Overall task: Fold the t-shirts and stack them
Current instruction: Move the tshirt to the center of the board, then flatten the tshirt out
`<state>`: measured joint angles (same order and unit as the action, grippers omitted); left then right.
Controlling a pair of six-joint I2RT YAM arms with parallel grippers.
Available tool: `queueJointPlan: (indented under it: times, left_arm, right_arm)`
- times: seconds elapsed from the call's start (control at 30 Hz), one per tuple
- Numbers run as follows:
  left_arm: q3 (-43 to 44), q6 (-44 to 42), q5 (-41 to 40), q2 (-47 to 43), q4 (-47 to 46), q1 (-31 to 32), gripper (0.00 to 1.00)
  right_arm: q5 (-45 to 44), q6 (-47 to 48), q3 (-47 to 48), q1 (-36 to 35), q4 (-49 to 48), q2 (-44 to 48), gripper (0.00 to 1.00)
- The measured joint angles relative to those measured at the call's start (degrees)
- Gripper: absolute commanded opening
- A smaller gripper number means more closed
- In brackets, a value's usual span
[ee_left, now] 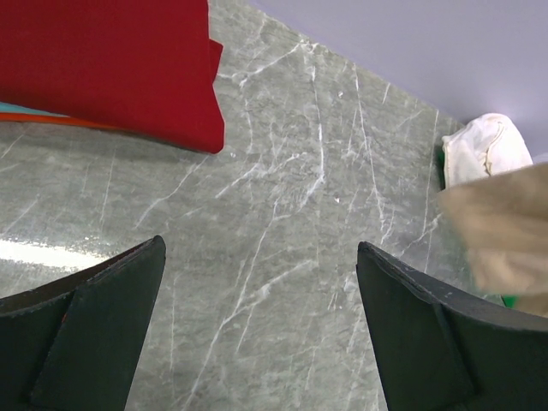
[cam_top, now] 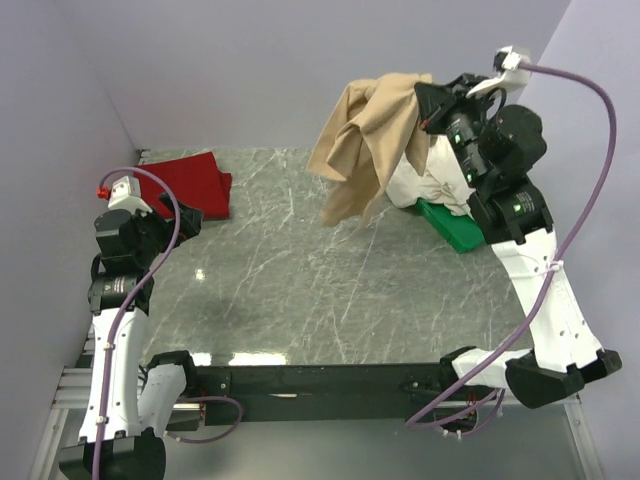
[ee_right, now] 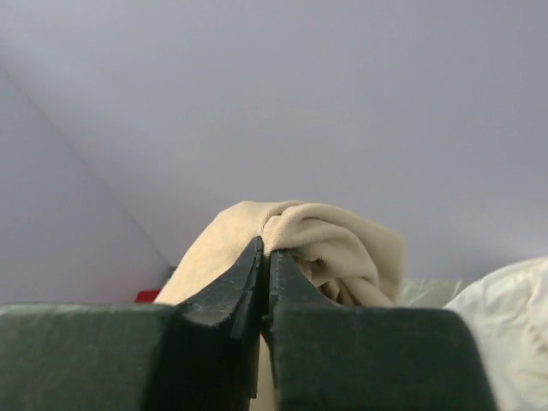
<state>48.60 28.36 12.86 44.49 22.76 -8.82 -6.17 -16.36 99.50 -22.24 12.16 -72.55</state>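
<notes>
**Colour and pattern record, single moment**

- Tan-beige t-shirt (cam_top: pixel 368 140): plain, no print, shading darker in the folds.
- Cream-white t-shirt (cam_top: pixel 432 185): plain off-white.
- Deep red t-shirt (cam_top: pixel 195 185): solid, even colour. The left wrist view shows a thin orange cloth edge (ee_left: pixel 51 121) and a teal sliver (ee_left: pixel 10 110) beneath it.
- Tray (cam_top: pixel 455 230): bright green.
- Table (cam_top: pixel 300 300): grey-green marble pattern with fine white veins running at many angles.
- Walls (cam_top: pixel 250 70): pale lavender, unmarked.
- Left arm (cam_top: pixel 115 370) and right arm (cam_top: pixel 550 300): white links, black joints.
- Cable (cam_top: pixel 575 77): purple.
- Left gripper (ee_left: pixel 261 248) and right gripper (ee_right: pixel 264 248): matte charcoal-black.
</notes>
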Motion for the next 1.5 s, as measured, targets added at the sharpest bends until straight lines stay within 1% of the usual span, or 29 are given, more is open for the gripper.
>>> queueJointPlan:
  times: [0.03, 0.07, 0.13, 0.27, 0.33, 0.47, 0.6, 0.7, 0.8, 0.93, 0.97, 1.1, 1.2, 1.33, 1.5]
  left_arm:
    - [-0.3, 0.1, 0.0, 0.0, -0.5, 0.0, 0.99]
    - [-0.7, 0.3, 0.1, -0.1, -1.1, 0.0, 0.99]
    - [-1.7, 1.2, 0.4, -0.5, -2.2, 0.0, 0.99]
    - [-5.9, 3.7, 0.7, -2.2, -5.2, 1.1, 0.98]
    - [-7.2, 4.7, 0.1, -2.1, -5.8, 3.6, 0.98]
    - [-7.5, 6.4, -3.4, 0.7, -6.7, 12.5, 0.97]
    - [-7.5, 7.8, -7.6, 5.4, -9.1, 20.7, 0.94]
    - [-7.5, 9.1, -8.5, 10.2, -12.3, 25.2, 0.86]
    - [-7.6, 10.6, -7.6, 16.3, -16.1, 27.7, 0.78]
    - [-7.3, 11.6, -8.0, 25.4, -18.8, 30.1, 0.72]
    - [-7.1, 11.6, -8.4, 27.5, -19.0, 30.8, 0.69]
    - [-4.7, 11.2, -11.9, 34.4, -18.9, 34.9, 0.66]
    - [0.5, 10.1, -16.3, 39.4, -17.6, 38.4, 0.64]
    - [4.2, 9.1, -21.9, 43.0, -17.3, 41.1, 0.63]
    - [6.7, 8.4, -28.5, 46.8, -14.1, 43.0, 0.64]
  right_arm:
    - [0.6, -1.0, -2.6, 0.0, -0.8, 0.9, 0.49]
    - [1.1, -2.1, -4.4, 0.0, -0.8, 1.4, 0.63]
    - [1.4, -4.2, -8.5, 0.0, -1.3, 1.2, 0.80]
    - [1.3, -7.7, -18.0, 0.0, -0.8, -3.1, 0.82]
    - [1.5, -8.9, -24.3, 0.0, -0.6, -5.6, 0.82]
    - [2.8, -10.9, -38.6, 0.0, 1.4, -7.0, 0.82]
    - [3.5, -11.6, -44.9, 0.0, 1.1, -3.7, 0.82]
    - [3.7, -11.8, -47.0, 0.0, -0.7, 0.5, 0.81]
    - [3.7, -11.9, -49.0, 0.0, -2.7, 4.0, 0.81]
    - [3.6, -11.9, -50.4, 0.0, -3.2, 5.3, 0.81]
    - [3.7, -11.9, -50.6, 0.0, -3.3, 5.3, 0.81]
    - [4.6, -12.5, -52.3, 0.0, -5.1, 5.9, 0.81]
    - [5.6, -12.9, -52.9, 0.0, -5.8, 5.9, 0.81]
    - [7.2, -13.4, -53.0, 0.0, -6.8, 5.6, 0.80]
    - [9.0, -14.1, -53.1, 0.0, -8.5, 5.0, 0.80]
